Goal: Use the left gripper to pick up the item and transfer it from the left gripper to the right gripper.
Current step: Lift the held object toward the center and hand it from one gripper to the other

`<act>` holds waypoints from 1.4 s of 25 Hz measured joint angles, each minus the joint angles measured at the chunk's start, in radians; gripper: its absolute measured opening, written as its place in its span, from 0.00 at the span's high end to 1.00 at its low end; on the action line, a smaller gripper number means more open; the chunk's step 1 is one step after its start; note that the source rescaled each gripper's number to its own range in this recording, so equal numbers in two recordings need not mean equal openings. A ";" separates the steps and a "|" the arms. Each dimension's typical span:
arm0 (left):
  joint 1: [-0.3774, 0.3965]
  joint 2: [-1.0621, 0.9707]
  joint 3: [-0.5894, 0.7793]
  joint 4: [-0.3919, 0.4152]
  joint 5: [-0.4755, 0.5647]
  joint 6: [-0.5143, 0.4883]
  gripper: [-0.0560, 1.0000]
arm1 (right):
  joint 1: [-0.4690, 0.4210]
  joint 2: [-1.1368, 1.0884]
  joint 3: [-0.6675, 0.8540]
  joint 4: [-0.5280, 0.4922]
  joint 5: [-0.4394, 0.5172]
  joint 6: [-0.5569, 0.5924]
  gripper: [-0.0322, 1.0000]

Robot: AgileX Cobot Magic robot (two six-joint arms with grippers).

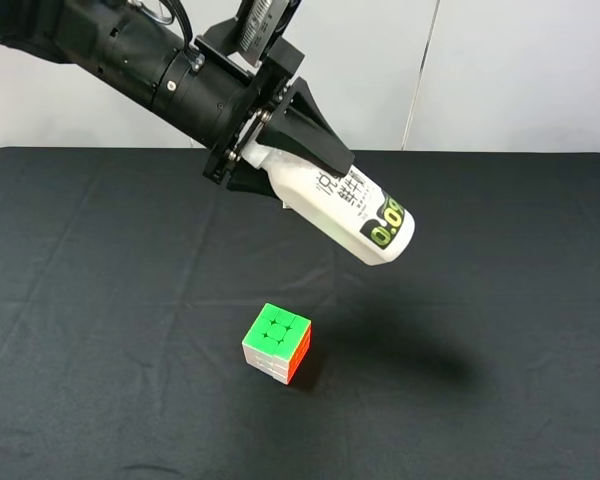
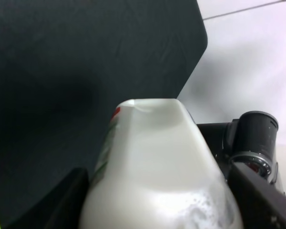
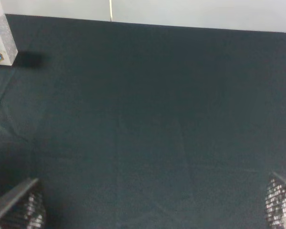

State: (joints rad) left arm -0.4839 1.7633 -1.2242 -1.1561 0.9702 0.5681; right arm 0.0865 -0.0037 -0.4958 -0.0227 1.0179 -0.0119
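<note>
While the left pincer point(image 1: 315, 178) is clamped on the neck end of the white bottle point(image 1: 355, 215), tilted in the air above the bench point(image 1: 100, 300), its free labelled body, likely light, smooth and squeezable, offers a hold for the right pincer point(image 3: 150, 205), jaws apart and empty.

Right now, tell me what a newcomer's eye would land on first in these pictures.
The white drink bottle grabs attention first: it hangs tilted in mid-air above the black tablecloth, clamped in the all-black left gripper, base pointing down and right in the high view. Next comes the puzzle cube with its bright green top, on the cloth below and left of the bottle's base.
</note>
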 joint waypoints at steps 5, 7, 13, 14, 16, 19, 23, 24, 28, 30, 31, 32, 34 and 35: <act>0.000 0.000 0.002 -0.018 -0.004 0.003 0.94 | 0.000 0.039 -0.018 0.052 0.017 -0.029 0.00; 0.000 0.000 0.003 -0.019 -0.004 0.004 0.94 | 0.000 0.099 -0.050 0.081 0.031 -0.043 0.00; 0.000 0.000 0.003 -0.019 -0.004 0.007 0.94 | 0.011 0.321 -0.172 0.164 0.024 -0.155 0.00; 0.000 0.000 0.003 -0.019 -0.004 0.007 0.94 | 0.027 0.353 -0.187 0.181 0.015 -0.166 0.00; 0.000 0.000 0.003 -0.019 -0.004 0.007 0.94 | 0.073 0.412 -0.217 0.203 -0.001 -0.190 0.00; 0.000 0.000 0.003 -0.019 -0.004 0.007 0.94 | 0.159 0.495 -0.259 0.209 -0.005 -0.214 0.00; 0.000 0.000 0.003 -0.020 -0.004 0.007 0.94 | 0.307 0.597 -0.311 0.209 -0.026 -0.249 0.00; 0.000 0.000 0.003 -0.020 -0.004 0.007 0.94 | 0.351 0.630 -0.322 0.209 -0.032 -0.260 0.00; 0.000 0.000 0.003 -0.020 -0.004 0.007 0.94 | 0.477 0.735 -0.352 0.188 -0.052 -0.289 0.00; 0.000 0.000 0.003 -0.020 -0.004 0.007 0.94 | 0.527 0.784 -0.369 0.170 -0.066 -0.294 0.00; 0.000 0.000 0.003 -0.020 -0.004 0.007 0.94 | 0.554 0.811 -0.379 0.164 -0.078 -0.294 0.00; 0.000 0.000 0.003 -0.020 -0.004 0.007 0.94 | 0.572 0.830 -0.389 0.158 -0.087 -0.295 0.00; 0.000 0.000 0.003 -0.025 -0.004 0.007 0.94 | 0.608 0.869 -0.416 0.150 -0.112 -0.298 0.00; 0.000 0.000 0.003 -0.025 -0.004 0.007 0.94 | 0.608 0.869 -0.416 0.150 -0.112 -0.298 0.00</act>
State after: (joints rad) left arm -0.4839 1.7633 -1.2211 -1.1813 0.9657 0.5752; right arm 0.6946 0.8654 -0.9117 0.1270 0.9060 -0.3102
